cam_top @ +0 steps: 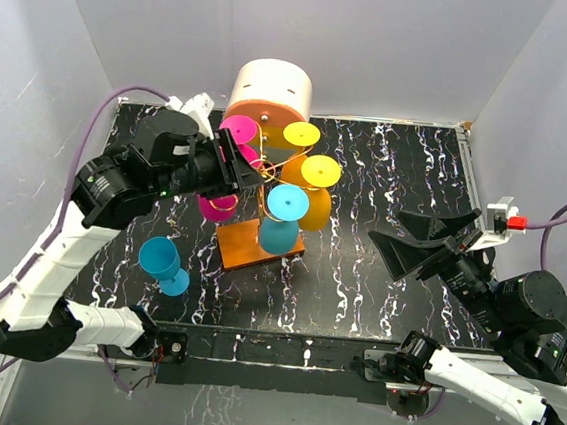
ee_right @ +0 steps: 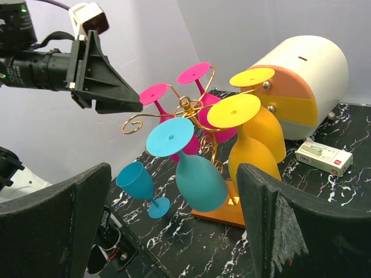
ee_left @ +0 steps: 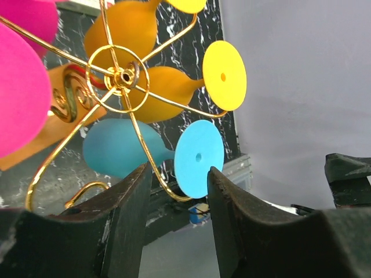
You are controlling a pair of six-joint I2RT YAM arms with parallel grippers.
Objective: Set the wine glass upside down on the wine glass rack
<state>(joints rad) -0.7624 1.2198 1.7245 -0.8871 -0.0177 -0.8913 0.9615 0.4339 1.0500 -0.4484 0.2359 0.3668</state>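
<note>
both arms are built of white link shells joined by black cylindrical housings. the left arm [cam_top: 42, 270] trails a purple cable [cam_top: 124, 97], and a small green light [cam_top: 90, 182] glows on one black housing. the left gripper [cam_top: 247, 169] has matte black, wedge-shaped fingers [ee_left: 124, 220] with worn grey edges. the right arm [cam_top: 489, 378] has a second purple cable [cam_top: 565, 212]. the right gripper [cam_top: 396, 241] is black too, with a white block [cam_top: 504, 216] tipped red at its wrist.
</note>
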